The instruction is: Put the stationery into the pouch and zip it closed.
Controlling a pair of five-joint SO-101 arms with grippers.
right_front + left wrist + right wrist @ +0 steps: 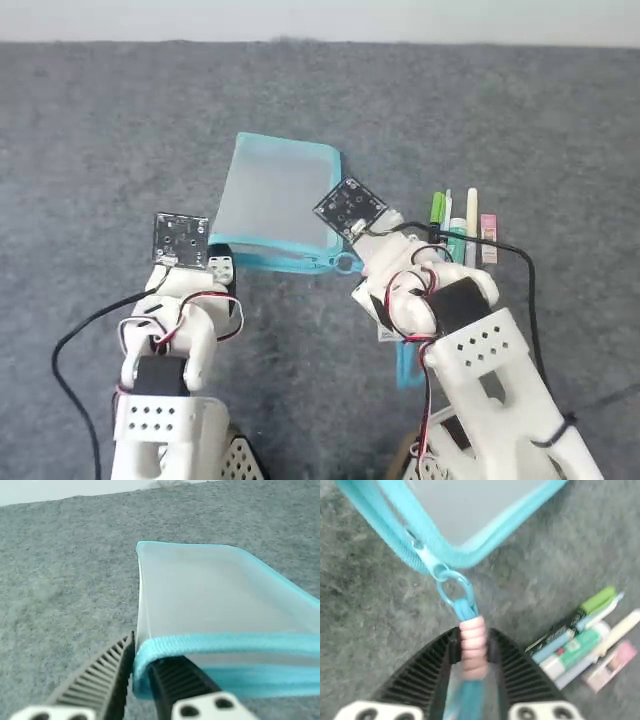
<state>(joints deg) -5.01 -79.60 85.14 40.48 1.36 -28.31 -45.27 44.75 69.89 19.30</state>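
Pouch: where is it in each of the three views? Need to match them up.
High view: pouch at centre, pens to its right.
Left wrist view: pouch straight ahead, its near corner pinched in the left gripper.
Right wrist view: pouch corner ahead of the right gripper, which holds the zipper pull.
Shared landmark: the teal zipper edge.

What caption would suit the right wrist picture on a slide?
Right gripper pinches the pink zip pull of the pouch, pens lying nearby.
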